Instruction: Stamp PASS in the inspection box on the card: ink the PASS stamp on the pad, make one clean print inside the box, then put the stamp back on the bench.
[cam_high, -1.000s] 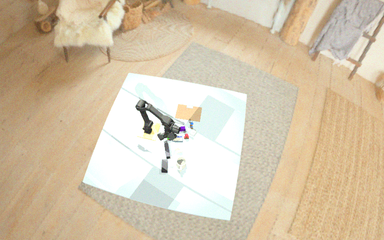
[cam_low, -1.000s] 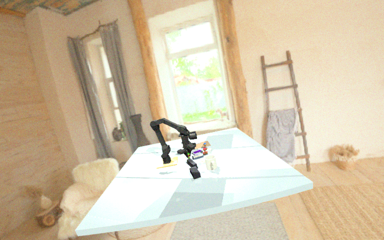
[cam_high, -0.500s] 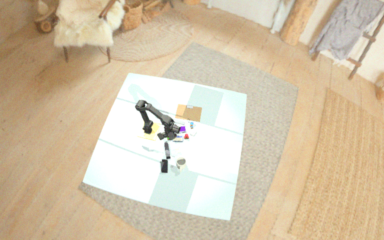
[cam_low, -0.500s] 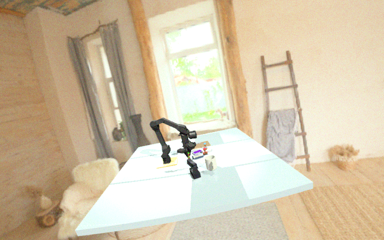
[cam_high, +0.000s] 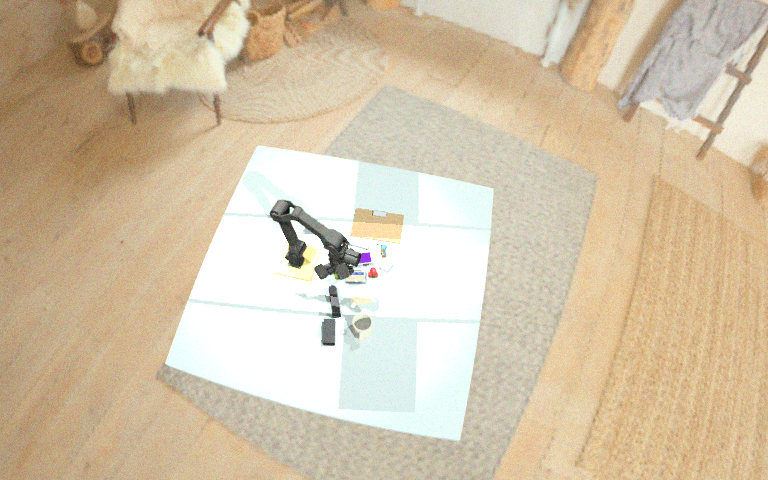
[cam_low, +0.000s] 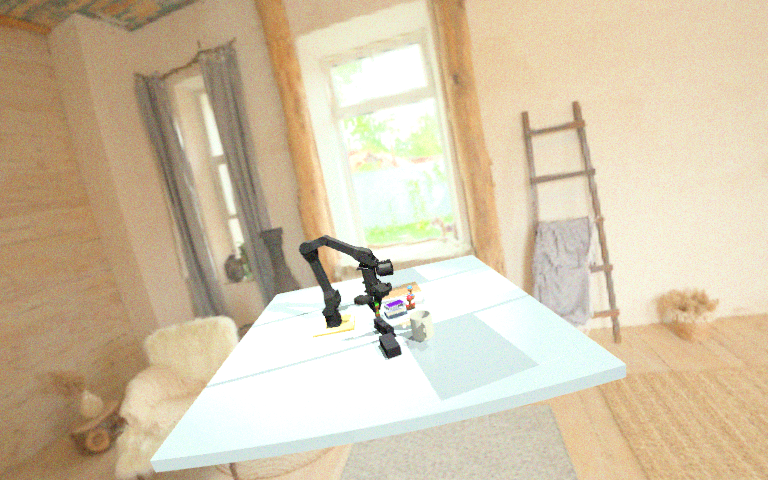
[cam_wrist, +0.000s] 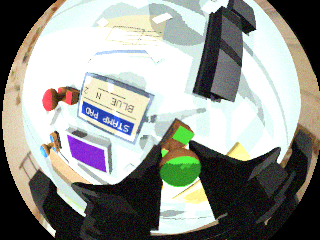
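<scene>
My gripper (cam_wrist: 175, 147) is shut on the green-topped stamp (cam_wrist: 180, 171) (cam_low: 377, 306), with a finger on each side of its brown handle. The stamp looks upright; whether its base touches the bench is unclear. The purple ink pad (cam_wrist: 87, 152) (cam_high: 365, 258) lies open in its grey tray. A lid (cam_wrist: 116, 107) marked STAMP PAD BLUE lies beside it, left of the gripper in the wrist view. A beige card (cam_wrist: 150, 24) (cam_high: 361, 301) with printed lines lies beyond the lid; its inspection box cannot be made out.
A red-topped stamp (cam_wrist: 50, 99) (cam_high: 372, 272) and a blue-topped stamp (cam_wrist: 44, 151) (cam_high: 383, 250) stand past the pad. A black stapler-like object (cam_wrist: 222, 55) (cam_high: 334, 301), a black block (cam_high: 328, 332) and a mug (cam_high: 361, 326) (cam_low: 421, 326) are near the card. A brown clipboard (cam_high: 376, 227) lies behind.
</scene>
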